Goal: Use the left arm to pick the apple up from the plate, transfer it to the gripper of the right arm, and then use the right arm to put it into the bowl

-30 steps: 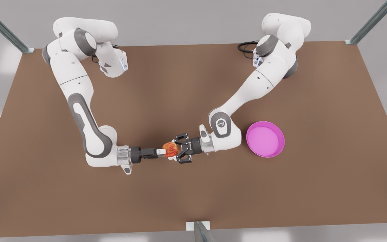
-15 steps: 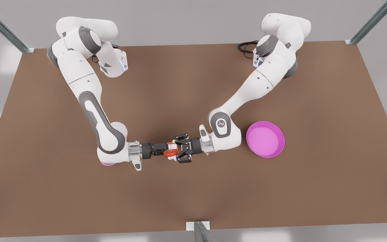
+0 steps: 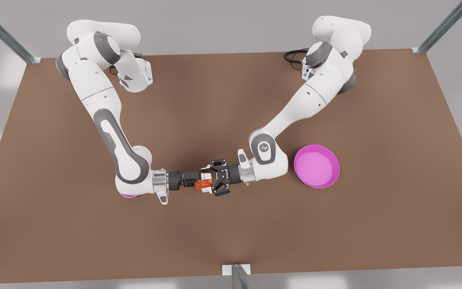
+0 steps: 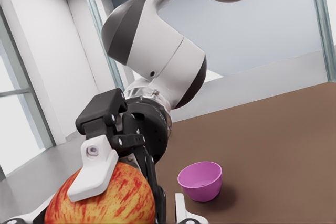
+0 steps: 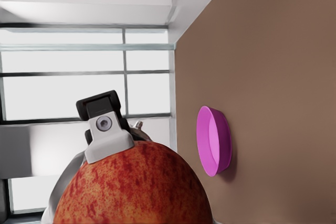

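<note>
While left gripper (image 3: 197, 181) has let go of apple (image 3: 203, 184) | right gripper (image 3: 205, 182) fingers (image 3: 205, 176) have closed

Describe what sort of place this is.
Probably a simulated robot lab: two arms on a brown table, left gripper and right gripper both at an apple mid-table, metal frame posts, big windows behind.
</note>
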You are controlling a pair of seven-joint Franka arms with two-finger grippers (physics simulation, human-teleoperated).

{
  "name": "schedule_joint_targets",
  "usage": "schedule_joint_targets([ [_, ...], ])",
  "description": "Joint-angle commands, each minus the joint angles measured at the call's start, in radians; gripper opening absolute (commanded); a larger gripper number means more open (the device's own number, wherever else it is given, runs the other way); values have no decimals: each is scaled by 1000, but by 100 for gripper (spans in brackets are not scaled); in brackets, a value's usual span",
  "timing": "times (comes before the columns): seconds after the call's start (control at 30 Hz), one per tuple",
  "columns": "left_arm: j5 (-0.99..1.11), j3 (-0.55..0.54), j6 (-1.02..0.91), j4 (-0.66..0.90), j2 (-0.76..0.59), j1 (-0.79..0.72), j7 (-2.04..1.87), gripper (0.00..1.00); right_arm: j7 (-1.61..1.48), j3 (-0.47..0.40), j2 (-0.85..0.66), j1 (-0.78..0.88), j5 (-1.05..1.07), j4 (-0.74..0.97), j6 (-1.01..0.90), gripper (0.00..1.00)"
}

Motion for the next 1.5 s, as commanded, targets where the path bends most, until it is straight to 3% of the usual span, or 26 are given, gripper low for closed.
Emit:
schedule_joint_targets([
  [0.0,0,-1,-2,0,-2,0,22,99,-20,1,-2,-9,-24,1,-8,66],
  [0.33,-1,-2,-2,0,-2,0,22,99,-22,-9,-14,-39,-238,-4,1,67],
  [0.53,26,5,-34,-19,-15,70,-30,99,-82,-2,-23,-186,-294,-48,-101,66],
  [0.6,183,8,-114,-114,-40,227,-225,100,-126,-4,-8,-250,-294,-55,-170,66],
  [0.7,666,13,-118,-395,-316,481,-930,100,-169,-15,6,-338,-358,-56,-249,66],
  [0.77,1079,19,-327,-403,-419,544,-1524,100,-174,-13,3,-376,-390,-58,-288,66],
  [0.87,1445,18,-847,-291,-563,623,-2026,100,-227,-13,1,-445,-450,-91,-342,66],
  [0.93,1571,18,-1023,-240,-637,655,-2333,100,-241,-13,0,-465,-462,-104,-368,66],
  [1.03,1539,19,-1033,-227,-730,693,-2446,100,-240,-12,-14,-479,-554,-95,-384,66],
  [1.07,1469,106,-1027,-233,-768,660,-2446,100,-238,-12,-17,-479,-574,-90,-367,66],
  [1.1,1355,467,-1024,-257,-844,364,-2443,100,-221,-12,-25,-477,-594,-72,-347,66],
  [1.13,1320,622,-1002,-343,-919,231,-2436,100,-208,-13,-25,-476,-628,-55,-328,66],
  [1.17,1320,622,-945,-415,-960,231,-2429,100,-192,-13,-26,-474,-679,-32,-311,66],
  [1.27,1318,616,-967,-375,-922,234,-2433,100,-59,-1,-31,-470,-881,33,-272,65],
  [1.47,1330,619,-958,-317,-839,238,-2462,100,0,1,-48,-437,-963,36,-245,64],
])
